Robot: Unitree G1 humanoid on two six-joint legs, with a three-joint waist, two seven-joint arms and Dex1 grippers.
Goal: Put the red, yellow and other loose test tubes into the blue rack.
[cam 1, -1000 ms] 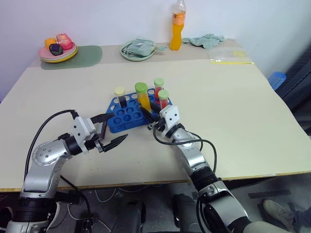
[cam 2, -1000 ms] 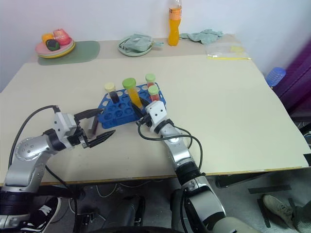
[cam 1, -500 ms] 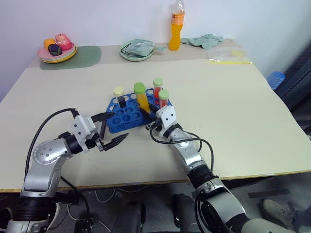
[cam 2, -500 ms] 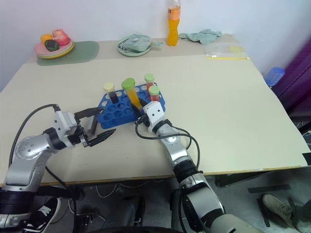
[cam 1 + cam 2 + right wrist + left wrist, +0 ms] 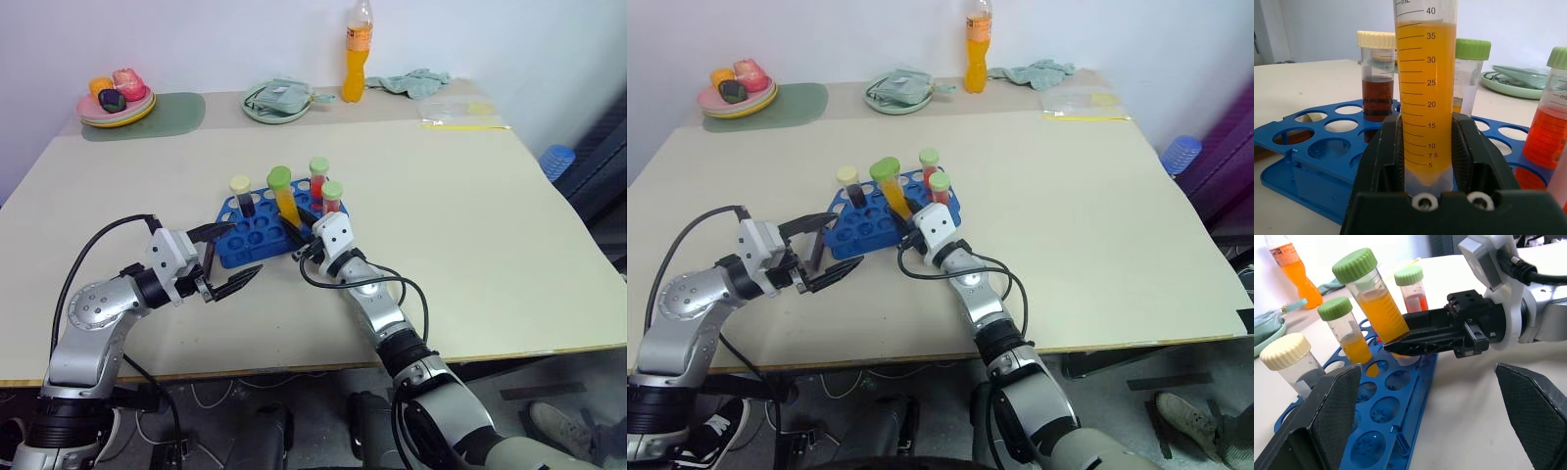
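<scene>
The blue rack [image 5: 238,242] sits mid-table. My right gripper [image 5: 1427,156] is shut on a large green-capped tube of yellow liquid [image 5: 285,199]. The tube leans back over the rack's front row, and its tip [image 5: 1404,358] is down at a hole. Standing in the rack are a cream-capped tube of dark liquid [image 5: 241,196], two green-capped red tubes [image 5: 320,178] [image 5: 331,199] and a small green-capped tube with a little yellow liquid [image 5: 1347,335]. My left gripper [image 5: 244,251] is open and empty just in front of the rack's left front corner.
At the table's back are a plate of fruit [image 5: 116,98] on a green mat [image 5: 162,113], a pale green dish with cloth [image 5: 278,100], an orange drink bottle [image 5: 358,51], a crumpled cloth [image 5: 417,82] and a plastic bag [image 5: 460,111].
</scene>
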